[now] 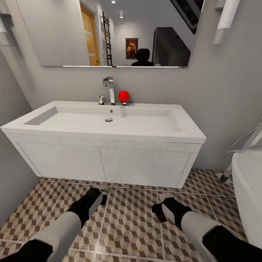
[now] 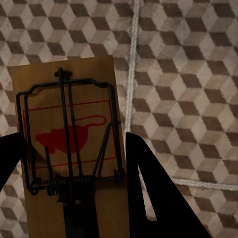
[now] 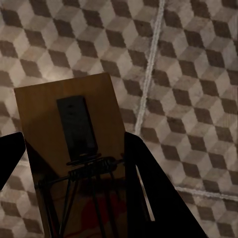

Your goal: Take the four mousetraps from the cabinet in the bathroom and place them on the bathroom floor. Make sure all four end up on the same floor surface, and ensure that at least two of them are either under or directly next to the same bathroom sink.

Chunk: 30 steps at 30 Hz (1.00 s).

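Left gripper [image 2: 69, 163] clamps a trap [image 2: 69, 134]; right gripper [image 3: 72, 158] clamps another trap [image 3: 69, 129], low before the sink [image 1: 109, 123]. Light, rigid boards: grip edges, avoid wire.

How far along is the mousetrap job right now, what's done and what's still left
Nothing looks placed yet: no trap lies on the bathroom floor in these pictures. In hand: the left gripper holds one mousetrap and the right gripper holds another mousetrap, both low over the tiles just in front of the sink. Left: set these two down by the sink, then the other two.
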Tool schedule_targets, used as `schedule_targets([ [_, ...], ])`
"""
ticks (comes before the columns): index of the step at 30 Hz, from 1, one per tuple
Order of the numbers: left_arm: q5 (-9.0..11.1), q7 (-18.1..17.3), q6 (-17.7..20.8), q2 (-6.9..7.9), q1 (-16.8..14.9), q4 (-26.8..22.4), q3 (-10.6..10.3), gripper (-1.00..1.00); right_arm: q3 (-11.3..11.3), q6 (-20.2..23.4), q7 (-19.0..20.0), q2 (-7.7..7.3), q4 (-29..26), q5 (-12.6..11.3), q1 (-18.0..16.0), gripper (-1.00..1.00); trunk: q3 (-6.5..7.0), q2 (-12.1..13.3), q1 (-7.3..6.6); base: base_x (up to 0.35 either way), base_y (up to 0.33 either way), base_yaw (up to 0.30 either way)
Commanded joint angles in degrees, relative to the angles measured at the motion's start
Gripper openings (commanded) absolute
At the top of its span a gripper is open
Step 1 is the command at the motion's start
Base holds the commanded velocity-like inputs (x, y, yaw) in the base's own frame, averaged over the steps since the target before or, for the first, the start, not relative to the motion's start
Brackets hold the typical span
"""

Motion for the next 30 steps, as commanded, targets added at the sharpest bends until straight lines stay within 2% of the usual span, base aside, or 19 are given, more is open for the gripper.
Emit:
schedule_targets([
  [1,0.42,0.44,0.25,0.04,-0.03,-0.08,-0.44,-1.00,0.46,0.29,-0.37,0.09,-0.26,-0.61,-0.02,-1.00,-0.05,-0.02,-0.01,0.000,0.000,0.000],
  [8,0.42,0.44,0.24,0.05,-0.02,-0.03,-0.48,-1.00,0.54,0.20,-0.37,0.11,-1.57,-0.55,-0.02,-1.00,-0.05,-0.02,-0.01,0.000,0.000,0.000],
  [13,0.42,0.45,0.27,0.00,-0.02,0.25,-0.45,-1.00,0.40,-2.75,-0.69,-0.17,-3.86,-0.52,-0.02,-1.00,-0.05,-0.02,-0.01,0.000,0.000,0.000],
  [19,0.48,0.46,0.36,0.00,-0.02,0.18,-0.44,-1.00,0.39,-6.68,-1.12,-0.05,-4.03,-0.60,-0.02,-1.00,-0.05,-0.02,-0.01,0.000,0.000,0.000],
  [28,0.51,0.60,0.57,-0.01,-0.02,-0.04,-0.35,-1.00,0.54,-7.01,-1.27,0.12,-4.07,-0.54,-0.02,-1.00,-0.05,-0.02,-0.01,0.000,0.000,0.000],
  [30,0.51,0.61,0.58,-0.01,-0.02,0.00,-0.35,-1.00,0.54,-7.01,-1.25,0.11,-4.07,-0.52,-0.02,-1.00,-0.41,-0.82,0.43,0.000,0.000,0.000],
])
